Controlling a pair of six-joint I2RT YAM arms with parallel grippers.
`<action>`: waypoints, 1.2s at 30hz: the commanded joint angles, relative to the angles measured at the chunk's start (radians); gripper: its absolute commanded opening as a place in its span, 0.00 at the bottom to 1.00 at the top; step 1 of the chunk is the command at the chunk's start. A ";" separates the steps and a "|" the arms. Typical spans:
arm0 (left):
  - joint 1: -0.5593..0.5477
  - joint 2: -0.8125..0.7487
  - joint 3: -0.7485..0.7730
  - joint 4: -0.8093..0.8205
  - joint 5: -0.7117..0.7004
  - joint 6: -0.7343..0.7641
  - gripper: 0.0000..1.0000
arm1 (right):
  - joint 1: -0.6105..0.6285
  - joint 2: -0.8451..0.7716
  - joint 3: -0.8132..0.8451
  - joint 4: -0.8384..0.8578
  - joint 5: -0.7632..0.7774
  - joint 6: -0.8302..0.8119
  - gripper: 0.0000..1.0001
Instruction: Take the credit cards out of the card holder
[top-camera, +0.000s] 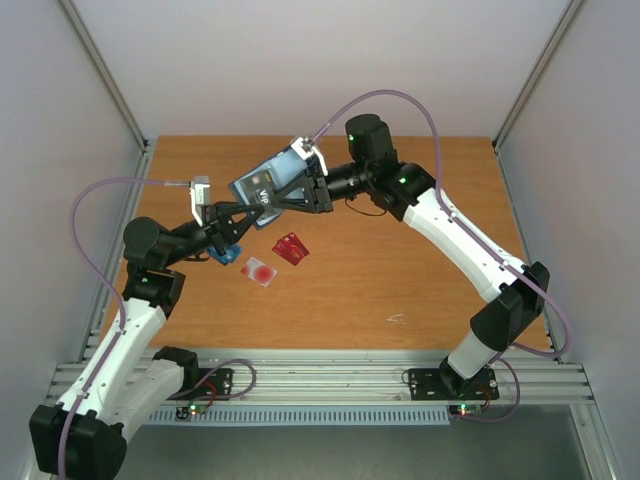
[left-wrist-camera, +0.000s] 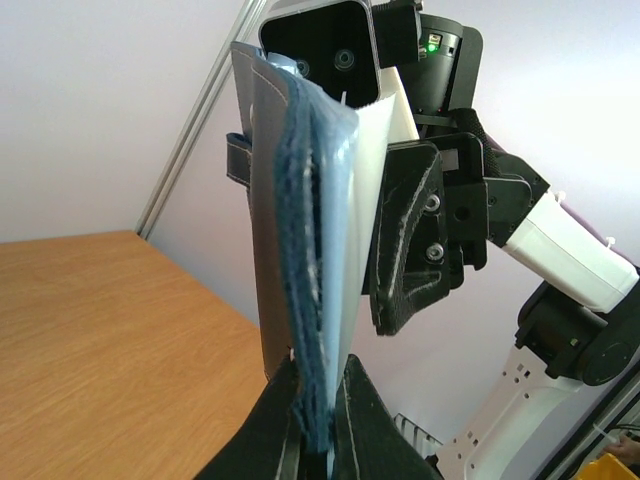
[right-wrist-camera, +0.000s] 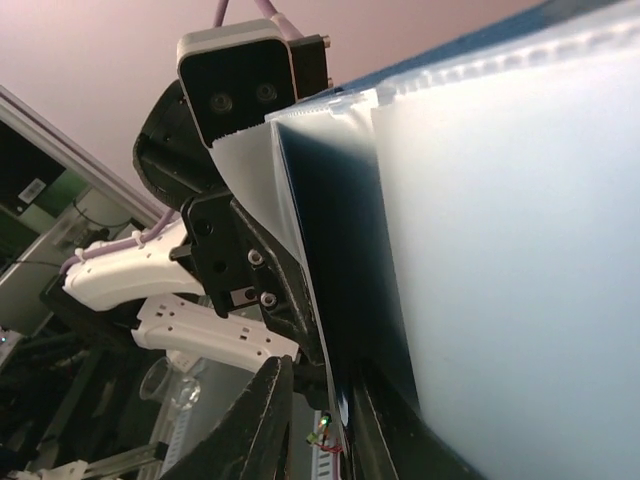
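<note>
The raised holder (top-camera: 264, 184) and the loose cards (top-camera: 291, 248) below it obstruct the table's (top-camera: 430, 275) left centre; passage is free over its right half.

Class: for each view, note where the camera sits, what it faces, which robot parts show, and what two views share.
Top external: overhead behind arms, facing table; both arms show.
Left wrist: left arm, facing card holder in left end effector; right arm beyond.
Right wrist: right arm, facing card holder past right end effector; left arm beyond.
Shared: card holder.
</note>
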 joint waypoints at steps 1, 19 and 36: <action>0.000 -0.001 -0.008 0.045 0.001 0.006 0.00 | -0.015 -0.048 -0.011 0.066 -0.043 0.038 0.17; 0.000 -0.011 -0.011 0.045 -0.002 0.006 0.06 | -0.017 -0.051 -0.006 0.039 -0.022 0.019 0.01; 0.001 -0.017 -0.018 0.065 0.001 -0.004 0.10 | -0.060 -0.085 0.030 -0.162 0.015 -0.107 0.01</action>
